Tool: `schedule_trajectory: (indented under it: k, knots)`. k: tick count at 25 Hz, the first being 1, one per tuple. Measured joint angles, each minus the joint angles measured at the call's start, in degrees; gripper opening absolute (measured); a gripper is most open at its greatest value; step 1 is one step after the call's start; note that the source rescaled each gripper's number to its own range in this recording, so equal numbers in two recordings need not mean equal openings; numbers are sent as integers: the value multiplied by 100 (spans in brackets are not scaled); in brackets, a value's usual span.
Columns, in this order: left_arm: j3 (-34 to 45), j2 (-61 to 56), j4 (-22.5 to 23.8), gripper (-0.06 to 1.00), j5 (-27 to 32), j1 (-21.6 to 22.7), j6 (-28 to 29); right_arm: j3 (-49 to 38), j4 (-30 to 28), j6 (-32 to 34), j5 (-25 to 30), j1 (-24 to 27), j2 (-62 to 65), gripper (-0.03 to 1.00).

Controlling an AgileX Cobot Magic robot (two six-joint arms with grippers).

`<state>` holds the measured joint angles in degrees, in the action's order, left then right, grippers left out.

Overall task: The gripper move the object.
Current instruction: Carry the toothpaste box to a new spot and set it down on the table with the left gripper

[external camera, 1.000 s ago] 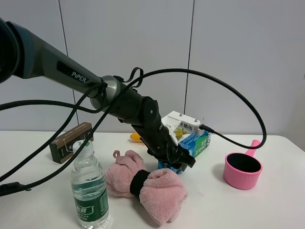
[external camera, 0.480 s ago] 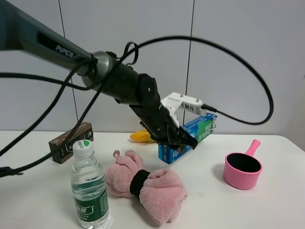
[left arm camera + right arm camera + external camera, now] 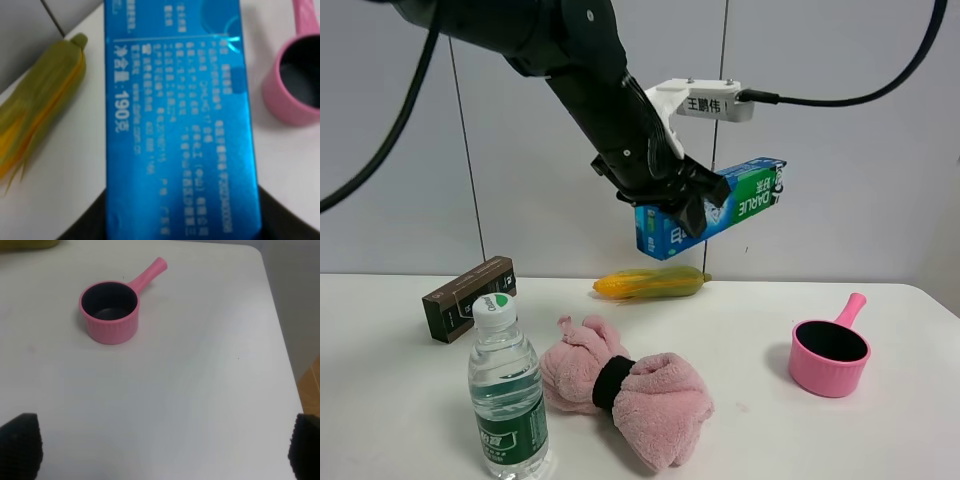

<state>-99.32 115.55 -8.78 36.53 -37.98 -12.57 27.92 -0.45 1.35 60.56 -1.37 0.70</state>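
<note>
Left gripper (image 3: 685,195): upper centre of the high view, jaws clamped on the toothpaste box (image 3: 740,198). The box is held in the air well above the table (image 3: 880,440), tilted, with its right end higher. The corn cob (image 3: 650,284) lies on the table beneath the box. The pink pot (image 3: 830,357) stands at lower right, well apart from the box. Right gripper (image 3: 162,445): fingertips spread wide, holding nothing, over the table near the pink pot.
</note>
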Motion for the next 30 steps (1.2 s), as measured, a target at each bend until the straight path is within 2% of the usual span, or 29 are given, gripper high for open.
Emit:
schedule_trajectory:
  k: [7,14,17,22,25,30]
  knots:
    - [0,-433,530,0,639,677,525,0,0,0,0,0,0,100]
    - [10,-481,597,0,1600,1533,579,0,0,0,0,0,0,100]
    - [66,-481,607,0,1811,1830,591,0,0,0,0,0,0,100]
    - [475,-481,591,0,1751,2205,591,0,0,0,0,0,0,100]
    - [906,-481,555,0,1410,2339,481,0,0,0,0,0,0,100]
    - [1579,-486,-31,0,665,2388,-43,0,0,0,0,0,0,100]
